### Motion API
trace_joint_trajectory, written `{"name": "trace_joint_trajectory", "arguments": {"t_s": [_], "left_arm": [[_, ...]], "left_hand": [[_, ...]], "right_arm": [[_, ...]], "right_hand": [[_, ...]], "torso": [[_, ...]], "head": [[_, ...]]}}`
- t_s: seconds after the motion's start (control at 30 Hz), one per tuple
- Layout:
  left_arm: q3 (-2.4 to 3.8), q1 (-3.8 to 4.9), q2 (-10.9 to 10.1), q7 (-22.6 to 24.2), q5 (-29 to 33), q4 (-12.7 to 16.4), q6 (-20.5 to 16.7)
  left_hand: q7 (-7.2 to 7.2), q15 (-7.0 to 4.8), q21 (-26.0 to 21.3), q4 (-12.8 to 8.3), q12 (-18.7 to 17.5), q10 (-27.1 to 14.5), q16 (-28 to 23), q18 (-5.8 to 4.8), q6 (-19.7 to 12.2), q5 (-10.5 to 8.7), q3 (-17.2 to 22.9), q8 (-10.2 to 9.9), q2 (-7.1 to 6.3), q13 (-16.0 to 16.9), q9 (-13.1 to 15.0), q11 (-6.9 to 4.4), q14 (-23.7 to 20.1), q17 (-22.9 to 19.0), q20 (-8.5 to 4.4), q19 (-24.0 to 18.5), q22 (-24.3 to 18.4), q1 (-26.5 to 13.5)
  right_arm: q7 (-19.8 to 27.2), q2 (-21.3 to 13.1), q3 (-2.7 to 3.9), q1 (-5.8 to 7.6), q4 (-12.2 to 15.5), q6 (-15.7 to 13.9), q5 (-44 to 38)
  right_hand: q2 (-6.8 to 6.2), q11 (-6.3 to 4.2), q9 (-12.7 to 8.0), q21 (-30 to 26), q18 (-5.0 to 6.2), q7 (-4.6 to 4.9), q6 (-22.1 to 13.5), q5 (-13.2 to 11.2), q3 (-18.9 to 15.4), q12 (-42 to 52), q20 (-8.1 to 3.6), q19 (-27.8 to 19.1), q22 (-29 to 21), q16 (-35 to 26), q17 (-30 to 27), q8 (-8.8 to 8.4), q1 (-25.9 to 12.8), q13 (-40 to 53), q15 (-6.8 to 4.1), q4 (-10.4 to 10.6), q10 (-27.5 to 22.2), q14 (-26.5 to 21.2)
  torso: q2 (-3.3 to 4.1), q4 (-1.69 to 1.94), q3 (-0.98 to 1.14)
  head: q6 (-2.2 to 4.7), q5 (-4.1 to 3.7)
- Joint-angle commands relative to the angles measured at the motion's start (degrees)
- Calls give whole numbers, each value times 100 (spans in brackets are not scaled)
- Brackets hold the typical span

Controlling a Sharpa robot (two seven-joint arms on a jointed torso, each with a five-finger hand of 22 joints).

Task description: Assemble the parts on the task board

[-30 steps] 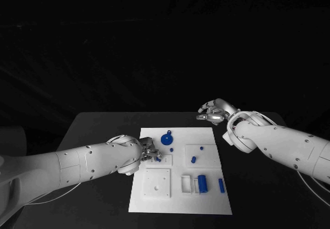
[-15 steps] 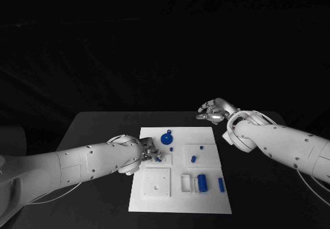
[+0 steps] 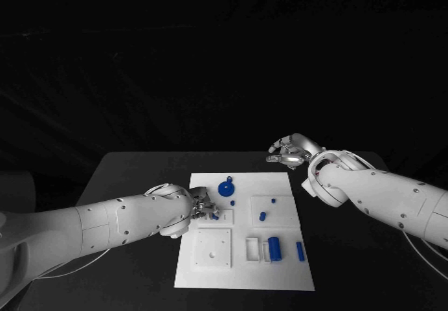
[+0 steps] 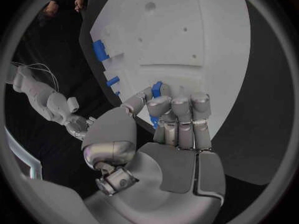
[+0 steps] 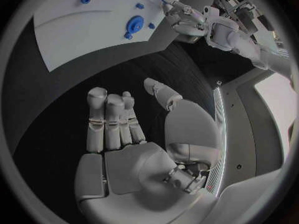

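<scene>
Head view: nothing moved since earlier frames. Left hand [image 3: 204, 208] pinches a blue part [image 4: 156, 89] over the task board's [image 3: 245, 280] left-middle. Right hand [image 3: 291, 151] empty, fingers loosely spread, off the board's far-right corner.

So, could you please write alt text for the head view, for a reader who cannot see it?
The left hand works a small blue part at the left side of the white task board. The right hand hangs empty past the board's far right corner, over the black table.
</scene>
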Motion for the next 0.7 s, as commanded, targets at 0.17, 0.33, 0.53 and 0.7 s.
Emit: {"name": "trace_joint_trajectory", "arguments": {"t_s": [0.17,0.33,0.53,0.7], "left_arm": [[-9,-21,-40,175,-49,143,-528],[-9,-45,-107,199,-118,277,-737],[-11,-84,-173,182,-463,431,-963],[-11,-97,-186,168,-589,461,-1026]], "left_hand": [[-562,-118,34,-23,39,-138,33,39,790,20,35,35,34,-19,1,-150,114,-9,-632,-36,87,100],[-566,-119,41,-34,49,-138,39,41,797,41,40,42,38,-28,-3,-155,123,-9,-633,-29,87,115],[-571,-123,50,-45,65,-139,46,43,806,83,42,53,34,-42,-11,-160,135,-11,-635,-17,86,128],[-576,-129,58,-52,77,-138,53,46,816,99,45,62,24,-51,-16,-165,147,-11,-638,-6,85,141]], "right_arm": [[33,-10,3,0,3,64,-20],[32,-23,3,0,5,67,-20],[28,-36,3,0,5,67,-20],[27,-31,3,0,3,70,-20]], "right_hand": [[63,-6,12,-39,397,49,-8,34,-24,32,-17,8,52,24,-10,26,-3,-12,-37,-1,-20,0],[63,-7,13,-39,397,49,-6,36,-25,34,-17,8,53,24,-10,27,-5,-14,-37,0,-21,0],[64,-7,15,-40,397,48,-4,38,-27,36,-17,9,54,24,-10,28,-8,-18,-38,0,-21,0],[64,-8,16,-40,397,47,-3,40,-28,39,-17,10,55,25,-10,29,-9,-21,-38,-1,-22,0]], "torso": [[1,0,1],[0,1,2],[-3,5,8],[-2,6,8]], "head": [[-6,-5],[-16,-12],[-28,-5],[-30,-2]]}}
